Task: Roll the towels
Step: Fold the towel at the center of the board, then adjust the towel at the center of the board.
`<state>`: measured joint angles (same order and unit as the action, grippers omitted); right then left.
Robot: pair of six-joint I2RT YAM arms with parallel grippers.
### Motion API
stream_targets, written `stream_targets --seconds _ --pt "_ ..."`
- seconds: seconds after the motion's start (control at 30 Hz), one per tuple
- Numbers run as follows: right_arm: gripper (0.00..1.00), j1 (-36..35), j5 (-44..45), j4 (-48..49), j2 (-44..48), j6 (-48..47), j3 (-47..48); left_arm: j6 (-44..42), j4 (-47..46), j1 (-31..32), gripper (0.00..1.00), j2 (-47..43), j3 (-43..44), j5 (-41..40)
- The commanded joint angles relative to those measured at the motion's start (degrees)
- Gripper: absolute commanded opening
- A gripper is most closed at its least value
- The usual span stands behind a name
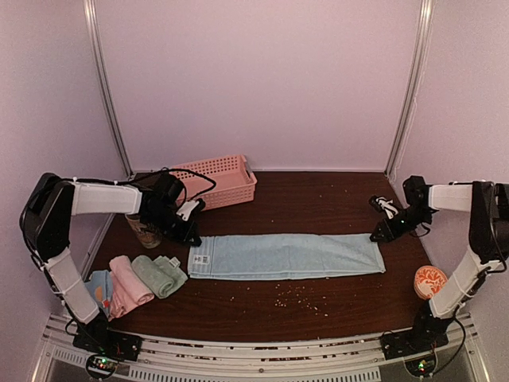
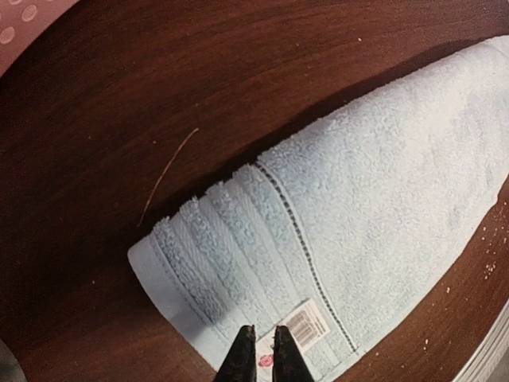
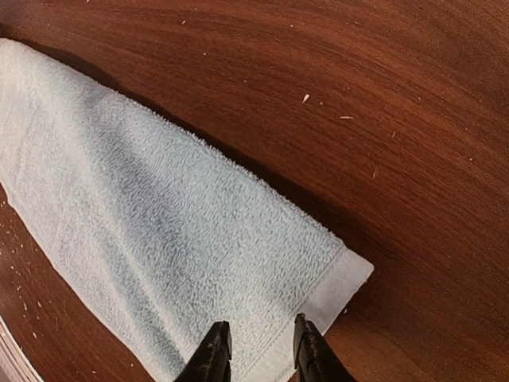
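Observation:
A light blue towel (image 1: 286,255) lies flat across the middle of the table, folded into a long strip. My left gripper (image 1: 189,229) hovers over its left end, the jaws only a narrow slit apart, with nothing between them. In the left wrist view the left gripper (image 2: 260,330) sits just above the towel's white label (image 2: 306,325). My right gripper (image 1: 382,229) is at the towel's right end. The right wrist view shows that gripper (image 3: 261,325) open above the hem (image 3: 334,288), holding nothing. Three rolled towels lie at the left: pink (image 1: 129,284), sage green (image 1: 159,274), and blue with orange dots (image 1: 99,288).
A pink perforated basket (image 1: 221,180) stands at the back left. A small cup (image 1: 145,231) sits beside the left arm. An orange patterned round object (image 1: 430,280) rests near the right arm's base. Crumbs (image 1: 290,298) dot the dark wooden table (image 1: 318,199).

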<state>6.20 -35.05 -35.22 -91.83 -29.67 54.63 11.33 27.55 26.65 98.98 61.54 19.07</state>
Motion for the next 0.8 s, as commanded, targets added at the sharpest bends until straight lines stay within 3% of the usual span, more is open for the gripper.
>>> stream_targets --seconds 0.0,0.2,0.33,0.47,0.67,0.77 --pt "0.27 -2.45 4.54 3.57 -2.69 6.44 2.73 1.77 -3.49 1.44 0.08 2.98 2.69 -1.96" --pt "0.25 -3.03 13.76 4.29 -8.14 9.49 5.21 3.90 -1.85 2.61 0.07 6.54 1.98 -9.92" --pt "0.24 -3.03 16.01 4.75 -12.08 11.86 8.14 4.94 -1.88 2.58 0.08 6.39 0.56 -12.10" --pt "0.22 -3.03 23.74 5.03 -16.02 14.14 11.11 5.96 -1.34 2.61 0.07 5.55 -0.65 -14.72" --pt "0.21 -3.03 24.33 4.34 -17.00 14.65 13.79 7.47 -0.80 2.71 0.07 4.30 -1.10 -15.43" --pt "0.22 -3.03 19.16 2.36 -15.60 12.61 14.99 6.33 -2.42 3.64 0.11 1.27 -0.20 -13.94"
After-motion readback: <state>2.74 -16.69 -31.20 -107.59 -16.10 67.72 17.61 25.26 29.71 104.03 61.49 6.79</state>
